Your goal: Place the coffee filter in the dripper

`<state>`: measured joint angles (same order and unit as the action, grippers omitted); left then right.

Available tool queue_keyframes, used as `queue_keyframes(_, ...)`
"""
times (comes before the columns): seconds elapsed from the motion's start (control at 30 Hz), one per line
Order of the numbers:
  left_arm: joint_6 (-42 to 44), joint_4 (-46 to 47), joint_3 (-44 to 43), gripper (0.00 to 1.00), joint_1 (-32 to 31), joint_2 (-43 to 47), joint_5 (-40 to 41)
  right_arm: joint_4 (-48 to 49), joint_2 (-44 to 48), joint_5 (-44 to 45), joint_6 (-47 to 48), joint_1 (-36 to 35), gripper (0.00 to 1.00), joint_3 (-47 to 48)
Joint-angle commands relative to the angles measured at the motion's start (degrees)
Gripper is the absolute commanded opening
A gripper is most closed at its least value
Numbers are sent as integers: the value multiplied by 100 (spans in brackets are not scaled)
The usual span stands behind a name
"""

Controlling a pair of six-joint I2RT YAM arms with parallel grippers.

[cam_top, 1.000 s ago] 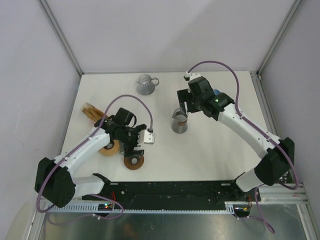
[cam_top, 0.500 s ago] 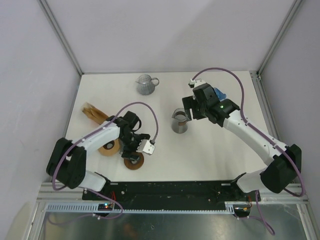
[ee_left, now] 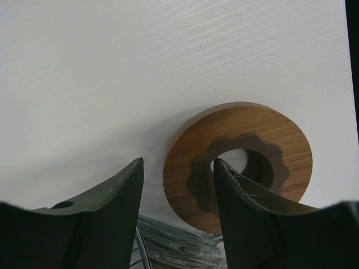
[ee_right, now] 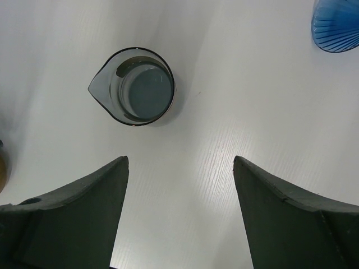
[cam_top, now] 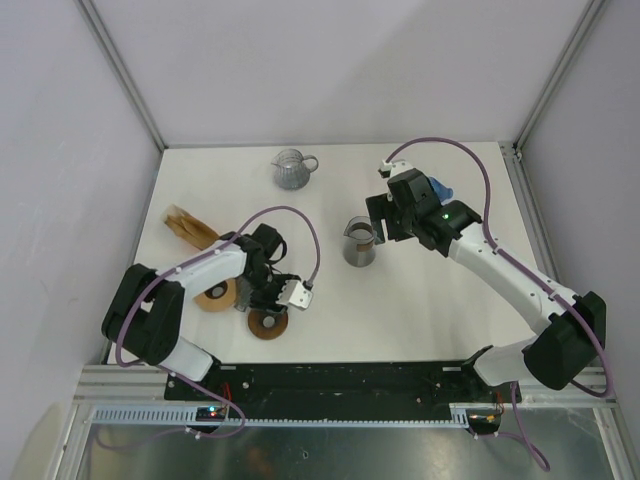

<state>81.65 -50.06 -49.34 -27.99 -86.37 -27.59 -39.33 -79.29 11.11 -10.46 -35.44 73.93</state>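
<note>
Left gripper (ee_left: 176, 165): jaws parted, nothing clamped. One finger (ee_left: 238, 190) overlaps the centre hole of a wooden ring (ee_left: 280, 140); the other stands just outside its rim, with white table (ee_left: 112, 67) showing between them. A second wooden ring (cam_top: 217, 295) lies beside the left arm.

Right gripper (ee_right: 180, 159): jaws wide, empty, hovering above the table near a glass server (ee_right: 137, 85).

The brown coffee filter (cam_top: 188, 225) lies at the left edge of the table, well apart from the blue dripper (ee_right: 336, 22) on the right side.
</note>
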Motion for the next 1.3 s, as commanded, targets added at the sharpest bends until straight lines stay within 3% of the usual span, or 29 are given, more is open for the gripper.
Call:
queue_keyframes(0.0, 131, 17, 184, 56, -13, 21, 45, 120, 178, 32, 54, 3, 80, 8)
queue_keyframes(0.27, 203, 52, 355, 54, -127, 7, 19, 166, 208, -22, 78, 2, 80, 7)
queue_keyframes(0.4, 29, 69, 239, 38, -145, 22, -104, 152, 241, -13, 76, 1, 80, 7)
queue_keyframes(0.53, -366, 74, -15, 7, -146, 85, -315, 131, 280, -19, 71, 10, 80, 7)
queue_keyframes(0.6, -636, 62, -170, 2, -146, 107, -411, 122, 306, -17, 59, 11, 80, 7)
queue_keyframes(0.87, -2485, 59, -1179, 0, -139, 36, -687, 125, 476, -106, -220, -15, 80, 7)
queue_keyframes(1.03, -4258, 71, -2041, 0, -121, -118, -687, 274, 675, -251, -693, -173, 79, 7)
queue_keyframes(1.27, -6204, 108, -3437, 0, -125, -241, -250, 810, 895, -752, -1017, -444, 79, 7)
